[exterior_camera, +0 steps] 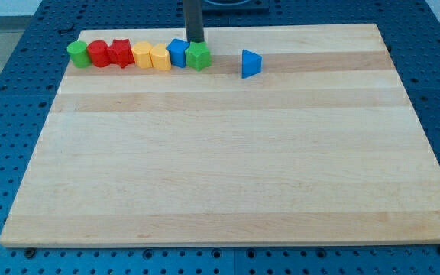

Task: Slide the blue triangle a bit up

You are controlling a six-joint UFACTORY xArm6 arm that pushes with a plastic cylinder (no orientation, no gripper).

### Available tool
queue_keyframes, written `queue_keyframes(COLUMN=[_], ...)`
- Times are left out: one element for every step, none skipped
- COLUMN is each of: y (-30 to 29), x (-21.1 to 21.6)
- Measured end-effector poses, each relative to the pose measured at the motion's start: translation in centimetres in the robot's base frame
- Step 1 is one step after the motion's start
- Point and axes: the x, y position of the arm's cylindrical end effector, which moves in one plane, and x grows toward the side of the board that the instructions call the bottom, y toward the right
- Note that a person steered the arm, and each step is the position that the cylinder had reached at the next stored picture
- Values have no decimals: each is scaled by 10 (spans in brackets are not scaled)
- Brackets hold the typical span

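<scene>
The blue triangle (250,63) lies near the view's top, right of centre, on the wooden board (228,153). My tip (195,42) comes down from the view's top edge and ends just above the green block (198,56) and the blue block (177,53). The tip is to the left of the blue triangle, with a clear gap between them.
A row of blocks runs along the view's top left: a green cylinder (77,54), a red block (98,54), a red star-like block (120,53), two yellow blocks (142,55) (160,57), then the blue and green blocks. Blue perforated table (14,114) surrounds the board.
</scene>
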Motion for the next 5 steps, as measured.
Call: queue_keyframes(y=[-1,3,49,105,153], x=[0,-2,-6,-11,-9])
